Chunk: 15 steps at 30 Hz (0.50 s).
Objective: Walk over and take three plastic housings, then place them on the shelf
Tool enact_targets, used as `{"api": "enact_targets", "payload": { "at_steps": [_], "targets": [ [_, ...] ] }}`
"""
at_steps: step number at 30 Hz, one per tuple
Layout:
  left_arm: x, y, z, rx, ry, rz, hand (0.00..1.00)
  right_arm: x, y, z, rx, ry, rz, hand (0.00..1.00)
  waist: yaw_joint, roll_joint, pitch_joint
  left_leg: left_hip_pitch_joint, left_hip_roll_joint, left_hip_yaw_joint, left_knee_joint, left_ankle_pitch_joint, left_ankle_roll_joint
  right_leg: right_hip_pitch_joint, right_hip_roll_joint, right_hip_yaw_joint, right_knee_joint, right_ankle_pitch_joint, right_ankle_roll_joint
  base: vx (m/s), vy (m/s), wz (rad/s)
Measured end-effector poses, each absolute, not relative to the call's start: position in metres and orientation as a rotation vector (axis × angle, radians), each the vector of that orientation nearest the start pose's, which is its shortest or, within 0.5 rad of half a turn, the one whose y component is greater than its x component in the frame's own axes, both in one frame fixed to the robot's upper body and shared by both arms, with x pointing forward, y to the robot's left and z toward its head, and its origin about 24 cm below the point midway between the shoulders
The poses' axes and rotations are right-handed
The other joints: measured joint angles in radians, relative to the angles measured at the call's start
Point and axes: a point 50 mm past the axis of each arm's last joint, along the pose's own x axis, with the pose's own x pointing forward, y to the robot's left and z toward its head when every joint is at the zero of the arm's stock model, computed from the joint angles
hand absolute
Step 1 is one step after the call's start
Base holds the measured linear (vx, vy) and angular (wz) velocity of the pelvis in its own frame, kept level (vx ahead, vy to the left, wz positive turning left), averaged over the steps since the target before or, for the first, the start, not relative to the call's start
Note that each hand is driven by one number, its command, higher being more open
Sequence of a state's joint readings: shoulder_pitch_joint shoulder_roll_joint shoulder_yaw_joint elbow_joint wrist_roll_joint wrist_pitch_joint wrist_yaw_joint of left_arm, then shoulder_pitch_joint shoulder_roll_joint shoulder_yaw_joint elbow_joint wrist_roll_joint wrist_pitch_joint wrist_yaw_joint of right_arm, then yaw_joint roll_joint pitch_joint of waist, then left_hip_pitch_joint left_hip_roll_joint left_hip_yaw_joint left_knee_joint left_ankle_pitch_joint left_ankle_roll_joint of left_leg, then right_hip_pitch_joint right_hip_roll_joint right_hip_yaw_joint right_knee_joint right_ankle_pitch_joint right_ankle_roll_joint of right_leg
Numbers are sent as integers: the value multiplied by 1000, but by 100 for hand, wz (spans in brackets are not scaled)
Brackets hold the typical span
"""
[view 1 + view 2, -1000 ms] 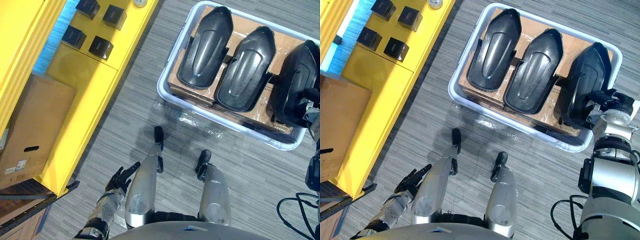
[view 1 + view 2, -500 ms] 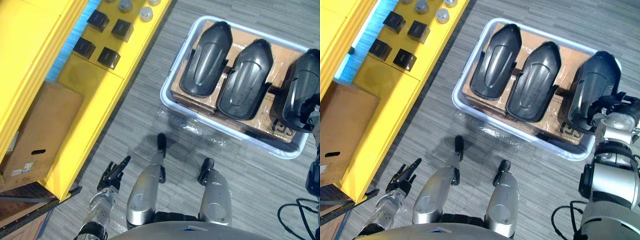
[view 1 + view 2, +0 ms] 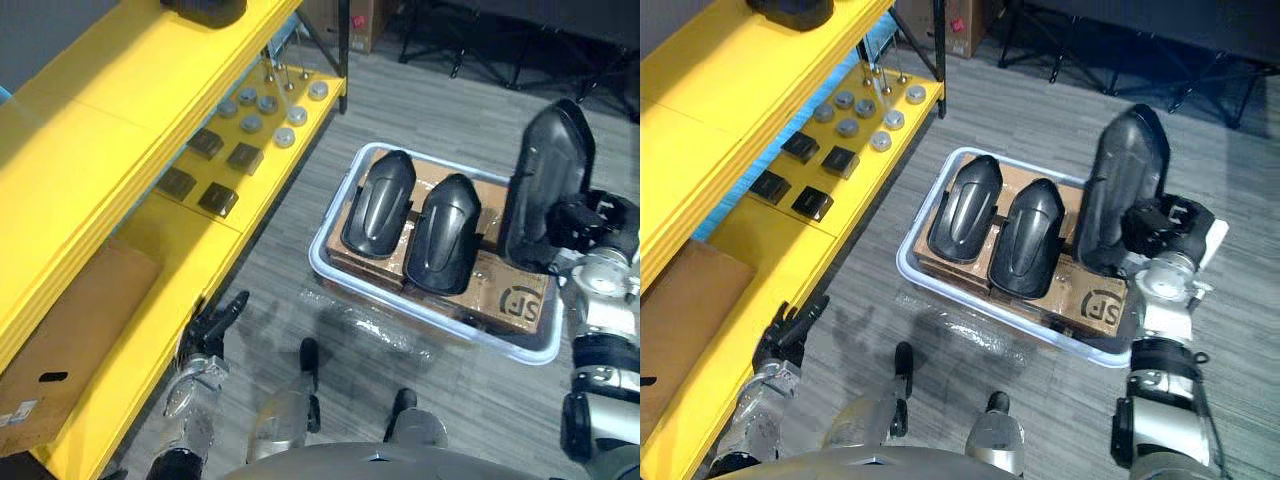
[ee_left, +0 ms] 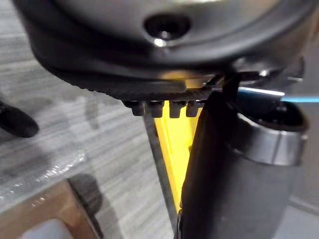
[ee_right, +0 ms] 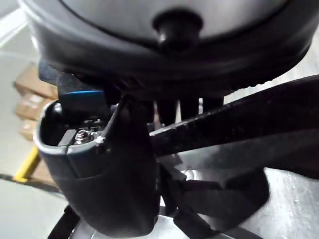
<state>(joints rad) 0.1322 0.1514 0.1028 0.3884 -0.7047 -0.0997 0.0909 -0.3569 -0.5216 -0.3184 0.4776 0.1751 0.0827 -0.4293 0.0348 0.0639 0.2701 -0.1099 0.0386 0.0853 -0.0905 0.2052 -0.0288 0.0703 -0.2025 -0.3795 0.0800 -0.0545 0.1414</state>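
Two black plastic housings (image 3: pixel 378 205) lie side by side on cardboard (image 3: pixel 505 295) in a pale tub (image 3: pixel 327 272) on the grey plank floor (image 3: pixel 430 110). A third housing (image 3: pixel 545 175) stands upright above the tub's right end, with the right hand (image 3: pixel 585 222) clamped on its edge. The left hand (image 3: pixel 205 335) hangs with its fingers extended and holds nothing, beside the yellow shelf (image 3: pixel 90 150). The shelf carries four dark square blocks (image 3: pixel 243 157).

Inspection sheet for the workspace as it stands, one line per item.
Surface: grey floor; yellow shelf at robot's left.
Job's things: upright housing held by the bin's right end; two housings lying in the bin on cardboard.
Clutter: black blocks, silver discs on the shelf; cardboard box lower down.
Hands: right hand shut on the upright housing; left hand open, low beside the shelf.
Cables: nothing seen.
Surroundings: black stand legs beyond the bin.
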Motion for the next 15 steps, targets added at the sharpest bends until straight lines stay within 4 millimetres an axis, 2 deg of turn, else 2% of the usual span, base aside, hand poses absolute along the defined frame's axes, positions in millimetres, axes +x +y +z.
{"api": "enact_targets", "payload": {
  "at_steps": [1,2,3,4,6,9,12,15],
  "targets": [
    [195,230,-51,-515,322,429,100,284,-344,98,-206,7,-829,0,4,-3,-3,4,1,1,0,-2,2,7,3,1,-8,5,-1,-31,-19,-7],
    [205,226,-28,-528,214,396,100,280,-331,102,-232,-62,-817,0,8,-10,-10,13,1,1,0,-4,5,24,6,-3,-21,10,-1,0,0,0],
    [208,224,-19,-527,171,381,100,278,-325,103,-246,-87,-811,0,9,-12,-17,14,0,2,0,-6,7,25,6,-3,-23,10,-1,0,0,0],
    [212,220,0,-519,90,342,100,276,-315,107,-265,-145,-797,0,10,-16,-33,13,-1,4,0,-6,7,27,5,-3,-30,15,0,0,0,0],
    [216,215,26,-503,-17,283,100,276,-299,115,-279,-235,-762,0,6,-16,-44,22,-4,5,0,-6,7,37,3,-3,-31,16,1,0,0,0],
    [220,209,55,-442,-143,182,100,278,-274,127,-318,-363,-679,0,-3,-13,-66,50,-10,18,0,-9,13,60,-3,4,-31,17,2,11,2,-6],
    [221,197,66,-448,-187,88,100,275,-253,132,-328,-440,-612,0,-5,-12,-92,55,-9,28,0,-16,11,60,-3,13,-31,17,3,0,-2,-10],
    [222,178,67,-498,-175,-17,100,277,-234,135,-373,-493,-522,0,-6,-11,-104,65,-6,52,0,-24,19,59,-4,30,-32,20,6,-26,3,-17]
  ]
}}
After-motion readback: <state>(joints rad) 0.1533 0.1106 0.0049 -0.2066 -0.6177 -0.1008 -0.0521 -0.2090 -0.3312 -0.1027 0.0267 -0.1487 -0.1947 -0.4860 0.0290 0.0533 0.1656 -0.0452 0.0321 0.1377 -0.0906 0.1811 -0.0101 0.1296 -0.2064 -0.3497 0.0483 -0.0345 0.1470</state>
